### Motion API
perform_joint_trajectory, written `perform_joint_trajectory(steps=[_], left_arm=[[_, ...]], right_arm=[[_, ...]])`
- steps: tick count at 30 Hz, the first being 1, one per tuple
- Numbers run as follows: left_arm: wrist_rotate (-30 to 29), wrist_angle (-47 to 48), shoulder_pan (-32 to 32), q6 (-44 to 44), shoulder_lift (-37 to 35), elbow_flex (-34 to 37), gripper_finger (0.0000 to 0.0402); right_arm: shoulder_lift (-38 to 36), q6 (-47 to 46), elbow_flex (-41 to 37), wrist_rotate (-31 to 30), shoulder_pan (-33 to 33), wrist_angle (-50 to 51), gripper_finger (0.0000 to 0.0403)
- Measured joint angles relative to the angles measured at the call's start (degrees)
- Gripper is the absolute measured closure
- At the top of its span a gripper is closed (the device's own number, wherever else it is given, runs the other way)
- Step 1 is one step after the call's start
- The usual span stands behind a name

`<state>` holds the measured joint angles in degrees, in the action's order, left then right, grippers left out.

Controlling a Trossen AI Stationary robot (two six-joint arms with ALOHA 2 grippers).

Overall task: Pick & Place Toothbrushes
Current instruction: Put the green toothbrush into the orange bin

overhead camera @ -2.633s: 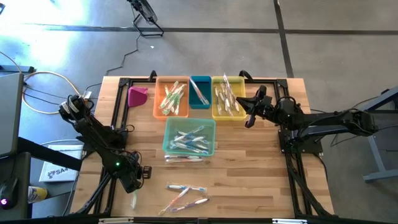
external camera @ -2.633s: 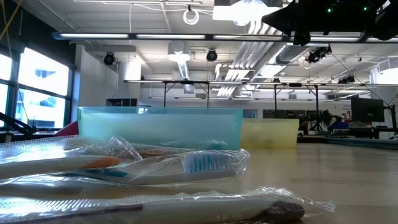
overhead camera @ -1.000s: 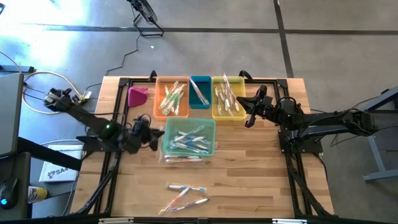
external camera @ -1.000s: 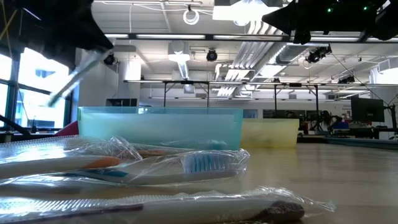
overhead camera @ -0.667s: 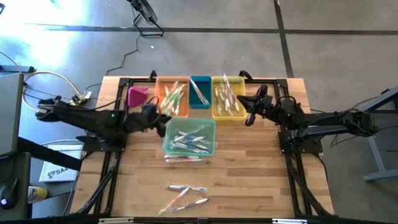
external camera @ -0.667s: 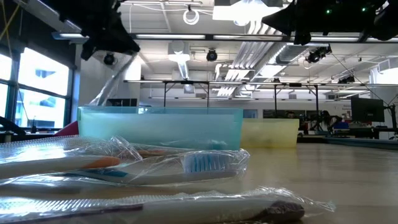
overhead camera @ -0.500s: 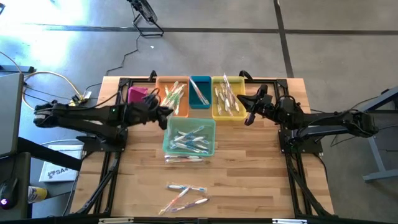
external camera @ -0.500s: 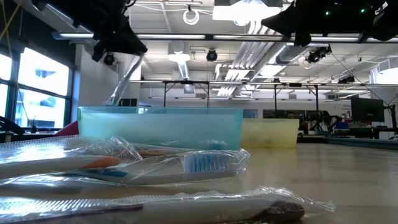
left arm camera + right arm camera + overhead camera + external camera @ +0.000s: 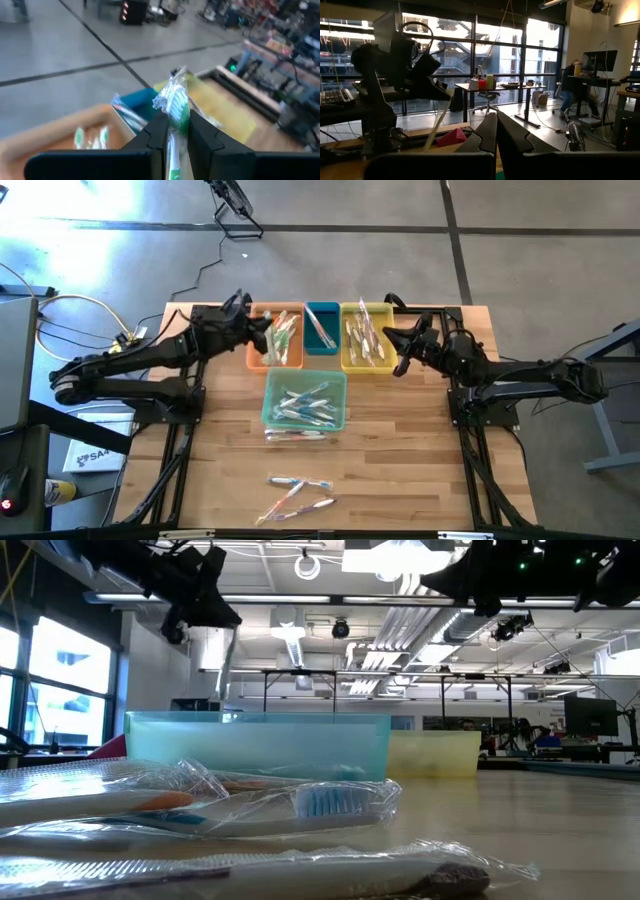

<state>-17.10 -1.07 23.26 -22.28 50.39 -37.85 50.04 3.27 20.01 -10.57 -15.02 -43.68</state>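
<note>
My left gripper point(image 9: 250, 332) is above the left part of the orange bin point(image 9: 283, 340), shut on a wrapped toothbrush point(image 9: 174, 100) with green accents, which hangs below it in the low view point(image 9: 222, 670). My right gripper point(image 9: 398, 358) is shut and empty, in the air beside the yellow bin's point(image 9: 366, 340) right wall. Several toothbrushes lie in the orange, blue point(image 9: 321, 327), yellow and teal point(image 9: 305, 400) bins. A few wrapped ones lie on the table near its front edge point(image 9: 297, 492). My left gripper pinches the wrapped toothbrush between its two fingers point(image 9: 159, 131). The toothbrush runs along the fingers, and its crinkled wrapper end point(image 9: 172, 92) sticks out past the tips. It is lifted clear and hangs steeply down over the orange bin point(image 9: 221, 680).
A pink object point(image 9: 221, 333) lies left of the orange bin, partly under my left arm. One toothbrush point(image 9: 295, 435) lies just in front of the teal bin. Black frame rails run along the table's left and right sides. Bare wood shows at the right front.
My left gripper has gone from above the table's front left part toward the table's far edge and a little right, to above the orange bin, staying shut on the toothbrush. The toothbrush has swung from a slant to nearly upright below it.
</note>
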Motion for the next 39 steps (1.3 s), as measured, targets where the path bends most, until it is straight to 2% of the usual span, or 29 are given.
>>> perform_joint_trajectory(steps=[7, 10, 14, 21, 27, 35, 39], left_arm=[[0.1, -3.6, 6.5, 0.0, 3.0, 0.0, 0.0363], [0.4, -5.8, 8.7, -0.1, 6.2, 0.0, 0.0363], [3.5, -11.0, 11.0, -1.8, 10.9, 0.0, 0.0363], [3.6, -15.4, 13.9, -6.8, 18.7, 0.0, 0.0363], [3.7, -15.5, 14.3, -9.8, 24.0, 0.0, 0.0363], [3.7, -15.6, 14.3, -11.0, 27.4, 0.0, 0.0361], [3.0, -15.5, 14.3, -11.2, 27.4, 0.0, 0.0324]], right_arm=[[0.0, 0.0, 0.0, 0.0, -0.5, 0.0, 0.0401], [0.0, 0.0, 0.0, 0.0, -0.5, 0.0, 0.0401], [0.0, 0.0, 0.0, 0.0, -0.5, 0.0, 0.0401], [0.0, 0.0, 0.0, 0.0, -0.5, 0.1, 0.0401], [0.0, 0.0, 0.0, 0.0, -0.5, 0.7, 0.0401], [0.0, 0.0, 0.0, 0.0, -0.5, 1.7, 0.0401], [0.0, 0.0, 0.0, 0.0, -0.5, 1.9, 0.0401]])
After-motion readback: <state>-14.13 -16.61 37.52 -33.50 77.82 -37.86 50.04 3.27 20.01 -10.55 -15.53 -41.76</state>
